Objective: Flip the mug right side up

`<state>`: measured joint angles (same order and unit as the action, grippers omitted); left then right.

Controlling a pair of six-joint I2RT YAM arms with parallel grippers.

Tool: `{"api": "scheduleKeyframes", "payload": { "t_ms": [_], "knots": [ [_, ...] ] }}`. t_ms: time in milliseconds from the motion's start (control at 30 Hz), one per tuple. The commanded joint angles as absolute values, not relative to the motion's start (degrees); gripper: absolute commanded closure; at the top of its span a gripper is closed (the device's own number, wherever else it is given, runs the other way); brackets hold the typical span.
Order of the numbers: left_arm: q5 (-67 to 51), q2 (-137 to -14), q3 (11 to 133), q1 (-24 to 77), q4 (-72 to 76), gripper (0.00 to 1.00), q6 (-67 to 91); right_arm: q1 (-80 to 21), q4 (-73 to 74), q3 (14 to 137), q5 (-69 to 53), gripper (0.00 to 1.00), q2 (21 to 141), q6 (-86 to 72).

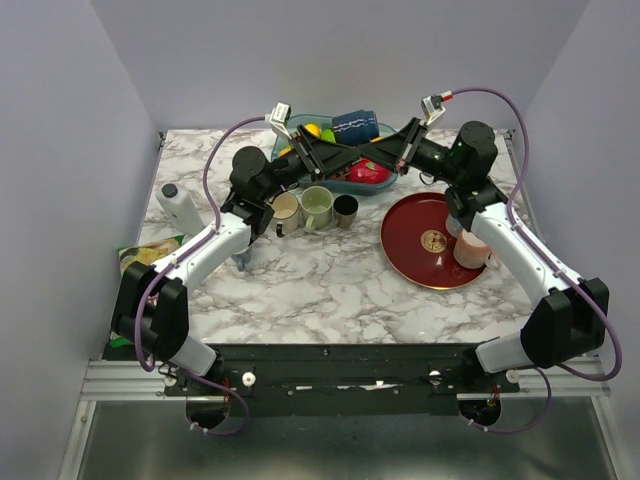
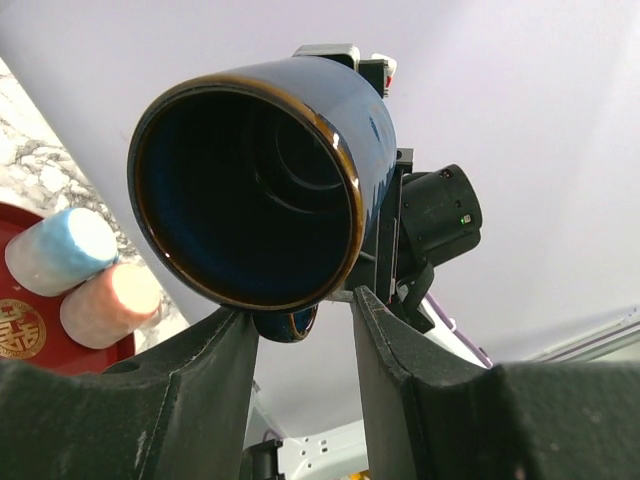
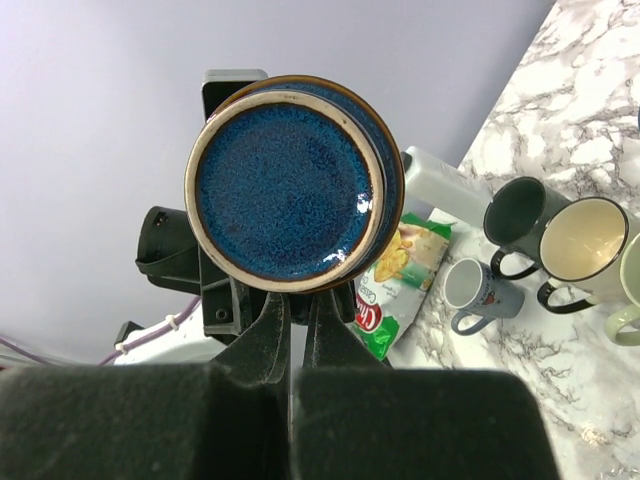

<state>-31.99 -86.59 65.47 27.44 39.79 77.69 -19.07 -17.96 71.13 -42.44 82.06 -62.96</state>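
One blue mug [image 3: 285, 180] (sideways, aloft)

Overhead camera looks down from 6 o'clock, far off. My wrist cameras face each other, both close on one mug [image 2: 250, 180].

Your mug [image 2: 260, 180] looks like glazed ceramic, glossy deep blue with a brown rim. Its base [image 3: 285, 180] is speckled glaze ringed by paler, matt clay. The fingers [image 2: 215, 390] look like matt black plastic. The table [image 1: 300, 290] is smooth and marble-patterned, the plate [image 1: 405, 250] glossy red, and the snack bag [image 3: 395, 285] shiny plastic film.
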Motion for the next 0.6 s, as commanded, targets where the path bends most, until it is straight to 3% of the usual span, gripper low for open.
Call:
{"api": "scheduleKeyframes", "payload": {
  "t_ms": [0, 333, 467, 567],
  "knots": [
    [-28.04, -86.31, 64.25, 27.51, 44.65, 0.50, 78.66, -19.25, -21.36, 70.31, -44.30, 0.99, 80.25, -63.28],
    [-26.54, -86.13, 63.72, 27.51, 44.65, 0.56, 78.31, -19.25, -22.59, 69.87, -44.74, 0.99, 80.16, -64.07],
    [-25.93, -86.22, 63.98, 27.51, 44.65, 0.61, 78.22, -19.25, -23.11, 69.26, -45.53, 0.99, 80.33, -64.34],
    [-25.75, -86.49, 64.51, 27.51, 44.47, 0.72, 78.05, -19.25, -23.20, 68.64, -45.88, 0.99, 80.16, -64.51]
  ]
}}
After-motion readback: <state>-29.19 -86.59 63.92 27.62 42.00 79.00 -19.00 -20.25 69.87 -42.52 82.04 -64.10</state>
